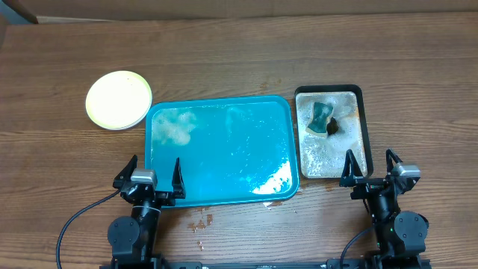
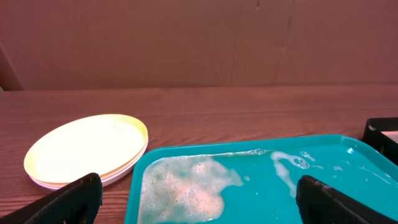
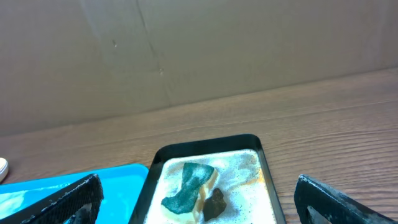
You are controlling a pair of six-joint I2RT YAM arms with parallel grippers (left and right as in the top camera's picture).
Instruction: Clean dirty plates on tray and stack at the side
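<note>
The plates (image 1: 118, 99) sit stacked on the table left of the teal tray (image 1: 276, 104), the pale yellow-green one on top; the same stack of plates (image 2: 87, 149) shows in the left wrist view. No plate lies on the tray (image 2: 348, 162), which holds only foam and water. My left gripper (image 1: 155, 178) hovers open over the tray's near left corner, nothing between its fingers. Over the near end of the black tray, my right gripper (image 1: 371, 167) is open and empty too.
A black tray (image 1: 358, 92) of foamy water right of the teal one holds a green sponge (image 1: 321, 117) and a dark brown lump (image 1: 333, 127). Foam patch (image 1: 173, 128) lies in the teal tray's far left. Small drips (image 1: 200, 221) mark the table near its front edge.
</note>
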